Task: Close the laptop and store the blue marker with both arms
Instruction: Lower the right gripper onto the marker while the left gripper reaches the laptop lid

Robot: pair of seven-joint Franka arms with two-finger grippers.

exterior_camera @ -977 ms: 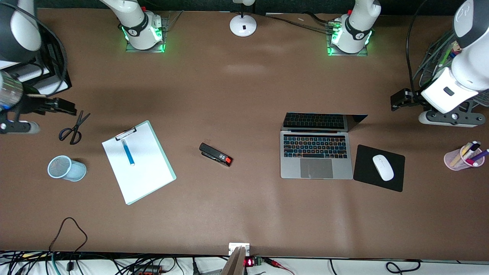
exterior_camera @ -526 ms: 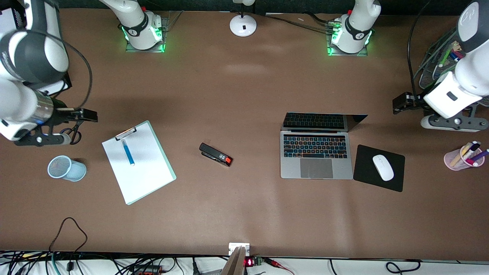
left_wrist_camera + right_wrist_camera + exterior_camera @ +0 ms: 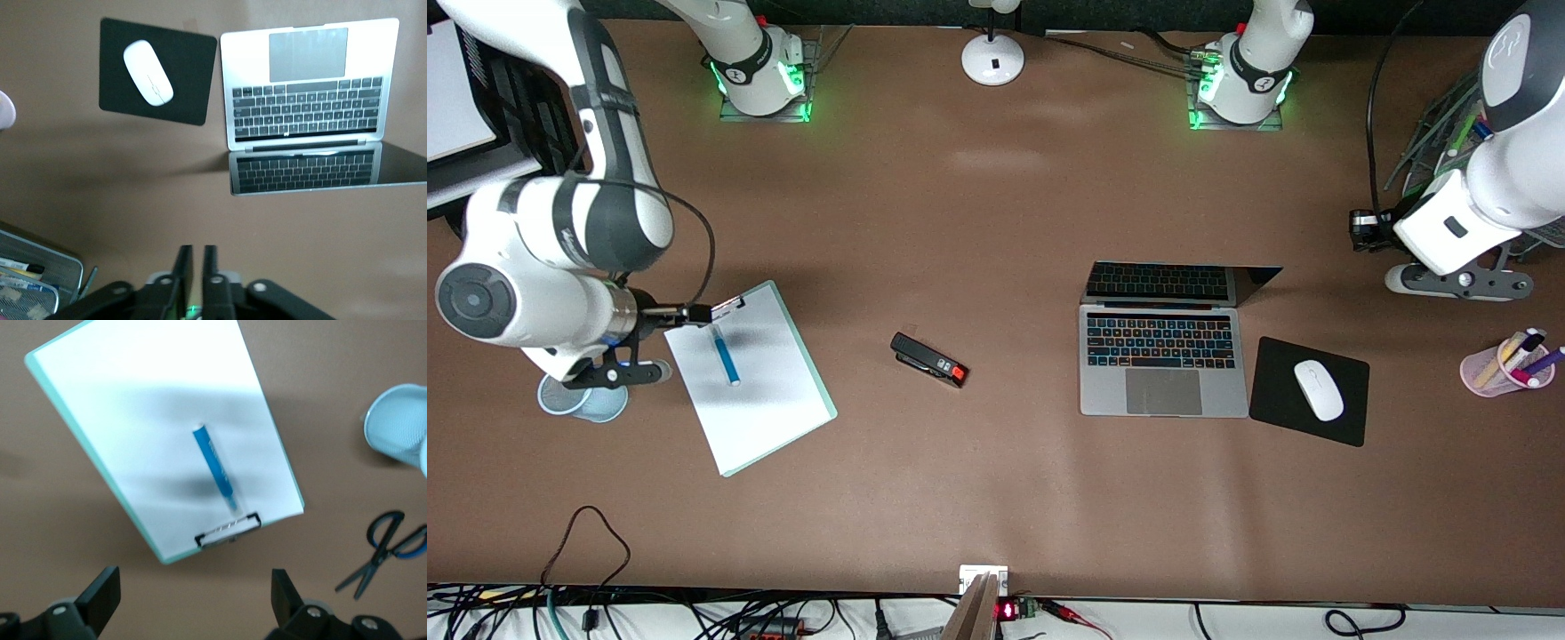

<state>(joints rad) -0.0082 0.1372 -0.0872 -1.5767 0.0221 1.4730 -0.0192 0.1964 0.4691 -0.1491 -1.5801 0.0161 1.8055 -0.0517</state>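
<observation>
The silver-grey laptop stands open, its screen tilted back; it also shows in the left wrist view. The blue marker lies on a clipboard's white paper and shows in the right wrist view. My right gripper hangs open over the clipboard's clip edge, its fingers wide apart and empty. My left gripper is shut and empty, over bare table toward the left arm's end, apart from the laptop; its fingers nearly touch.
A black stapler lies between clipboard and laptop. A white mouse sits on a black mouse pad beside the laptop. A pink pen cup stands at the left arm's end. A blue mesh cup and scissors lie beside the clipboard.
My right arm has swung from the table's end, over the scissors, to the clipboard's clip edge. My left gripper has shifted only slightly. Laptop and marker have not moved.
</observation>
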